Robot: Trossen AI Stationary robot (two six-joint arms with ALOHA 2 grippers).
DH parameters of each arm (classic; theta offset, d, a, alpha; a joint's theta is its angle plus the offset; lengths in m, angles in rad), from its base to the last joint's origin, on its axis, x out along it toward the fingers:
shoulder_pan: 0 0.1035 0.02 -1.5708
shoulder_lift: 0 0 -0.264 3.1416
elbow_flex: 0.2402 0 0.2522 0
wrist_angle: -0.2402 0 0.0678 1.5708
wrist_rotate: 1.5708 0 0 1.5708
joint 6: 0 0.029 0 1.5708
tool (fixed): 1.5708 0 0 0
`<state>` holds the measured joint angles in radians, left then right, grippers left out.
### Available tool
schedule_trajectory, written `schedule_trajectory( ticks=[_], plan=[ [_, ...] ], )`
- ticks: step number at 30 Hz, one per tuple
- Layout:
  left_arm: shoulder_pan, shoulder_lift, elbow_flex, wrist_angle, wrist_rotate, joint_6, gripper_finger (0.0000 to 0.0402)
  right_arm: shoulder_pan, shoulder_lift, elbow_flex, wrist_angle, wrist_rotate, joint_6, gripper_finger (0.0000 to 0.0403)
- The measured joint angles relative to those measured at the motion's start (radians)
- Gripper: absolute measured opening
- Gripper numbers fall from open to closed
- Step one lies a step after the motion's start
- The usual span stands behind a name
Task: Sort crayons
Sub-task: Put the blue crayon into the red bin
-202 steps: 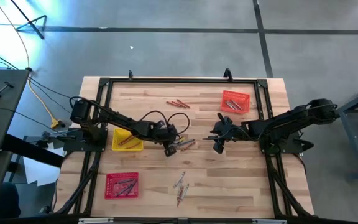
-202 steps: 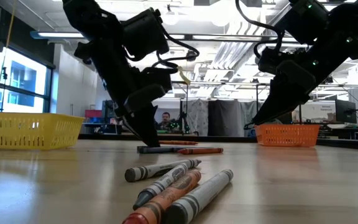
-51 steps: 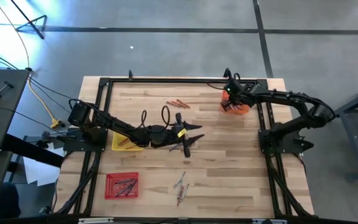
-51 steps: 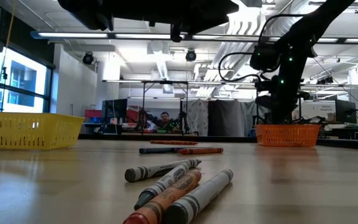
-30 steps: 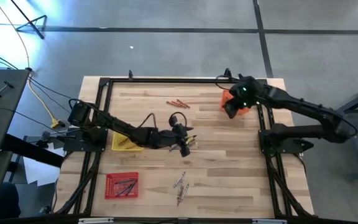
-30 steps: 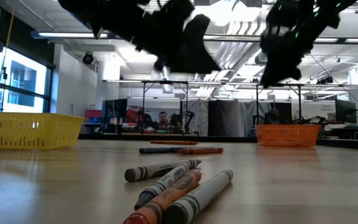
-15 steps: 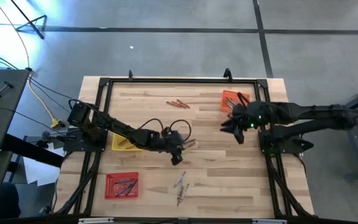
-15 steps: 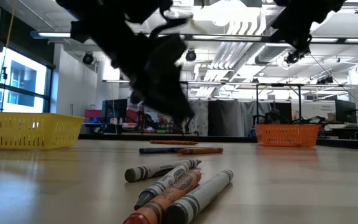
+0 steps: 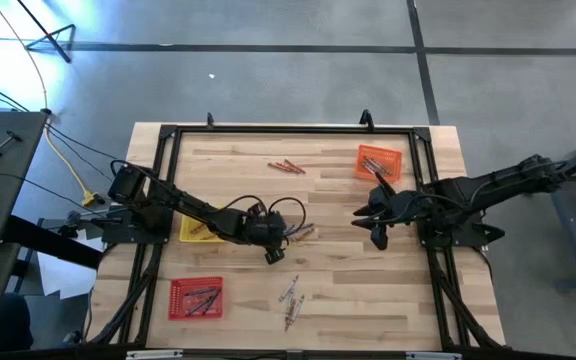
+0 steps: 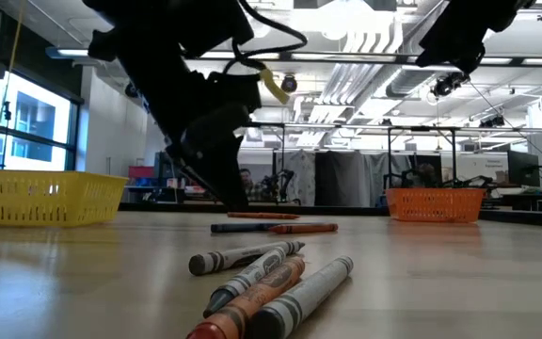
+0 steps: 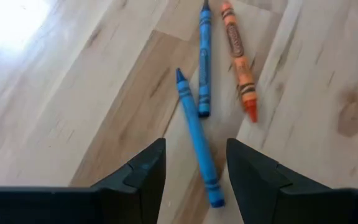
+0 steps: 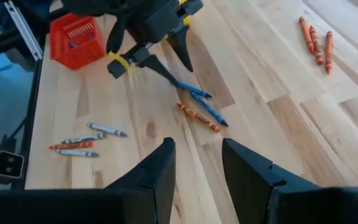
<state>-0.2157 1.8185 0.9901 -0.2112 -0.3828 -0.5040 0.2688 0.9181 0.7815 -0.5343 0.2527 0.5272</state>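
The left gripper (image 11: 194, 177) hangs released, its fingers straddling a blue crayon (image 11: 197, 146) at mid-table, beside a second blue crayon (image 11: 204, 59) and an orange crayon (image 11: 238, 62). The right gripper (image 9: 376, 222) hovers released near the orange tray (image 9: 379, 162).

Big open workshop: grey concrete floor (image 9: 268, 80) under the light wooden table (image 9: 328, 290), bright window (image 10: 28, 127) on one side, ceiling strip lights (image 10: 346, 58), dark curtains (image 10: 346, 179) at the back.

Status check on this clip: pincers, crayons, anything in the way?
Left pincer open, straddling a blue crayon mid-table, not gripped. Right pincer open, empty, hovering right of centre. Second blue crayon and orange crayon lie close beside the target.
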Motion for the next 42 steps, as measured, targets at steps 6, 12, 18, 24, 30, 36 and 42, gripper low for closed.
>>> schedule_trajectory(
  ticks=[6, 12, 18, 24, 30, 36, 42],
  plan=[
    [0.014, 0.009, 0.0, -0.005, 0.008, 0.008, 0.0154, 0.009, 0.024, 0.0, 0.0, 0.0, 0.015, 0.0125],
    [0.017, 0.042, 0.001, 0.01, 0.014, 0.008, 0.0154, 0.009, 0.025, 0.0, 0.001, 0.0, 0.016, 0.0125],
    [0.025, 0.065, 0.002, 0.011, 0.026, 0.008, 0.0154, 0.009, 0.025, 0.0, 0.018, 0.0, 0.016, 0.0125],
    [0.034, 0.097, 0.005, 0.002, 0.07, -0.012, 0.0131, 0.009, 0.025, 0.0, 0.018, 0.0, 0.016, 0.0125],
    [0.048, 0.099, 0.005, -0.003, 0.147, -0.045, 0.0033, 0.009, 0.025, 0.0, 0.023, 0.0, 0.015, 0.0125],
    [0.06, 0.097, 0.005, -0.002, 0.167, -0.079, 0.001, 0.009, 0.025, 0.0, 0.023, -0.001, 0.015, 0.0125],
    [0.061, 0.05, -0.002, 0.007, 0.16, -0.09, 0.0003, 0.009, 0.025, 0.0, 0.023, -0.001, 0.015, 0.0125]
  ],
)
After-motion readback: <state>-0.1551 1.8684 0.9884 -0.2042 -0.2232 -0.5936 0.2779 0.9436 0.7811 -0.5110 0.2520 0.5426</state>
